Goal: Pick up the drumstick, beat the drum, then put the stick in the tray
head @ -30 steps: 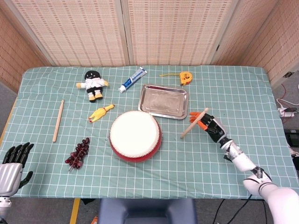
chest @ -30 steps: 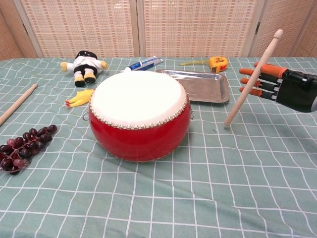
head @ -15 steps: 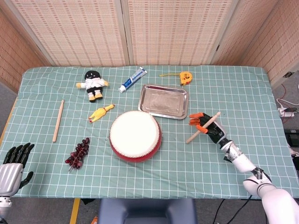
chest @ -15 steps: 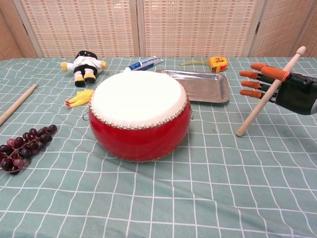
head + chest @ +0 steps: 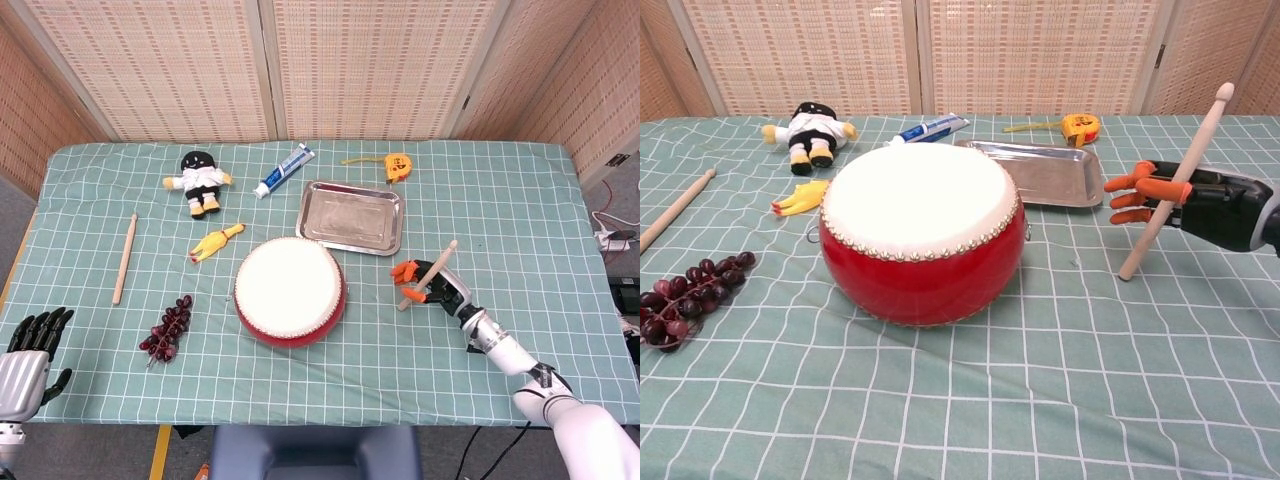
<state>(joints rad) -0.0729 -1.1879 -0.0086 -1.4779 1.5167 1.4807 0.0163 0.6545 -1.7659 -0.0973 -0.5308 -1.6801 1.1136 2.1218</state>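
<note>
right hand (image 5: 1200, 200), orange-tipped, grips a slender round wooden drumstick (image 5: 1170, 184) tilted steeply, lower end near the checked cloth, right of the red drum (image 5: 923, 232) with its smooth white skin; hand now closer to the drum than before. left hand (image 5: 30, 345) idle, fingers apart. shiny rectangular metal tray (image 5: 351, 217) behind the drum.

Bare cloth between drum (image 5: 290, 291) and right hand (image 5: 432, 284), tray (image 5: 351, 218) just behind

Light wooden drumstick (image 5: 1170, 183) stands steeply tilted just right of the red drum (image 5: 923, 232); shiny empty metal tray (image 5: 1040, 172) sits right behind the drum.
</note>
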